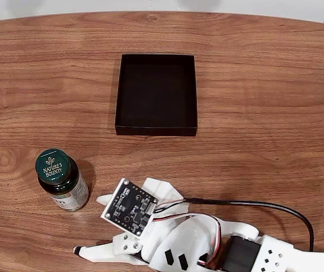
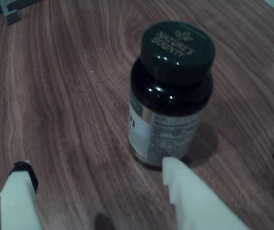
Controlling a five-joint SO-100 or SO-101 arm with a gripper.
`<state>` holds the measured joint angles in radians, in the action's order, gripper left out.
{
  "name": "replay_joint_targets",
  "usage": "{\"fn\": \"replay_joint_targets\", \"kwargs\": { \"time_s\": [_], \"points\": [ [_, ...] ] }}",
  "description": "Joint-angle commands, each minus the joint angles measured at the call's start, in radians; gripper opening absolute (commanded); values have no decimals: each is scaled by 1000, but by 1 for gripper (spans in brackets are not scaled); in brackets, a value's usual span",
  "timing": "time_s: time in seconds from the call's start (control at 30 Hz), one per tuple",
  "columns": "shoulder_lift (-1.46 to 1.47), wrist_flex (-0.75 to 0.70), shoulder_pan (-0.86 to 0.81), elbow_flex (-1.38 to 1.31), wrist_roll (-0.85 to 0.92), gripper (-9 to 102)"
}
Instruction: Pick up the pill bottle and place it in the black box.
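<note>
Pill bottle (image 1: 63, 179) upright, just beyond the open tool (image 1: 89, 225).

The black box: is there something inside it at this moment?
In the fixed view, the black box shows only its bare dark floor. The pill bottle stands upright on the table, outside the box.

Claw (image 1: 91, 225) low, jaws spread wide

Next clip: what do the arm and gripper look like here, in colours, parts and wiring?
The arm is white printed plastic with black slots and holes in its shell. A black circuit board sits at the wrist, with thin red and white wires and a thicker black cable trailing right. The gripper has two white fingers; one tip carries a black pad.
</note>
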<state>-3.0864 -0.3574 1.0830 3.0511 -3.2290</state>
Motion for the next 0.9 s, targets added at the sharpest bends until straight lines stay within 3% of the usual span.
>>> {"fn": "replay_joint_targets", "kwargs": {
  "time_s": [0.0,0.17,0.57,0.87],
  "points": [
    [77,143,11,-21,-9,30],
    [175,278,-9,-21,-20,31],
    [288,333,-184,-25,-64,32],
    [546,575,-252,-44,-31,33]
  ]
}}
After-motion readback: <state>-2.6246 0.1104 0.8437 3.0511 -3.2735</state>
